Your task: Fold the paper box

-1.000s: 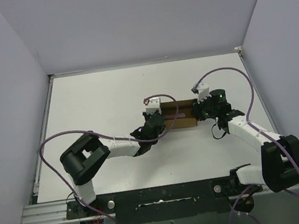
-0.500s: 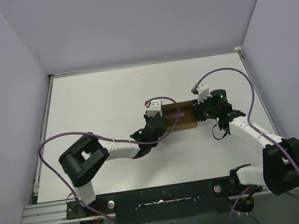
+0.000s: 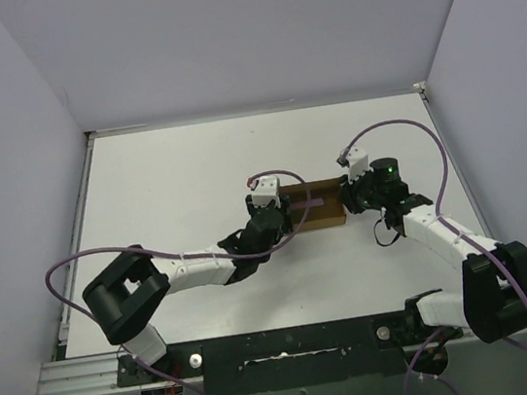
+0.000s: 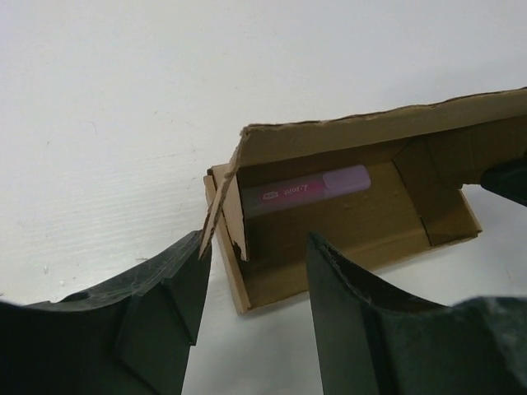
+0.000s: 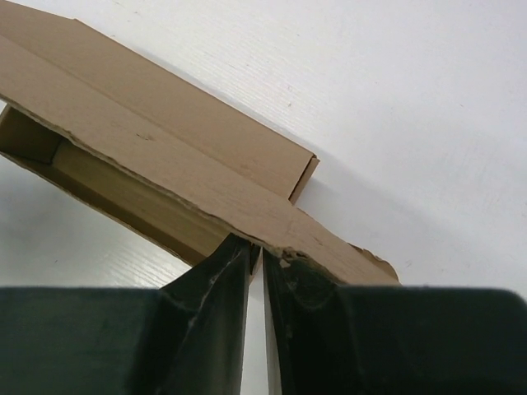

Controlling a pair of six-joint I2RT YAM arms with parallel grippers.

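**Lid pinched on the right, left jaws loose at the carton's end**

Top external: The paper box [image 3: 323, 215], a small plain brown cardboard carton, lay on the white table [image 3: 162, 172] past its middle, between the two arms. The left gripper [image 3: 284, 220] sat at its left end and the right gripper [image 3: 347, 197] at its right end. The carton looked light, so a push from one side alone could skid or pivot it. From above, neither jaw gap could be read, and a thin purple streak across the carton was too small to identify.

Left wrist: The left gripper [image 4: 257, 247] was released. Its black fingers [image 4: 165, 304] were spread either side of the carton's near corner without clamping it, though one tip seemed to brush the end flap. The lid stood raised, showing a pink item lying loose inside the box. In my judgement nothing steadied this end. The end flap stood outside the wall and could be crushed if the lid came down before it was tucked. A dark shape, probably the other gripper, cut off the far right end.

Right wrist: The right gripper [image 5: 257, 251] was clenched on the lid's ragged front edge, fingers almost meeting around the thin board. That hold looked slight, so a twist or pull could tear the edge or let it slip. How deep the board reached between the fingers was hidden.
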